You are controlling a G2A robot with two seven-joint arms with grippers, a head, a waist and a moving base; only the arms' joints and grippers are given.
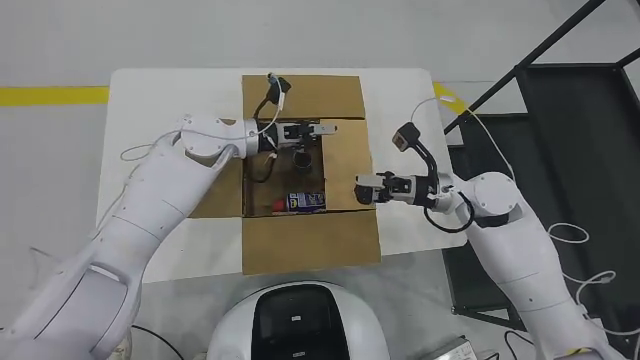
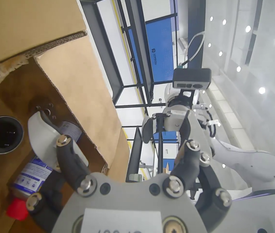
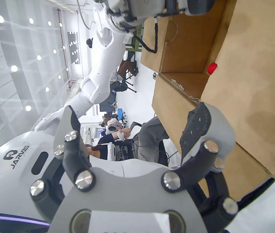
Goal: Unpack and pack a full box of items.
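Note:
An open cardboard box stands on the white table with its flaps spread. Inside it lies a bottle with a blue and white label and a red cap, next to a dark round cup. My left gripper hovers open over the box's far part, its fingers beyond the bottle. My right gripper is open at the box's right flap.
A black metal rack stands just off the table's right side, close to the right arm. A yellow line runs along the floor behind. Bare tabletop shows to the left of the box.

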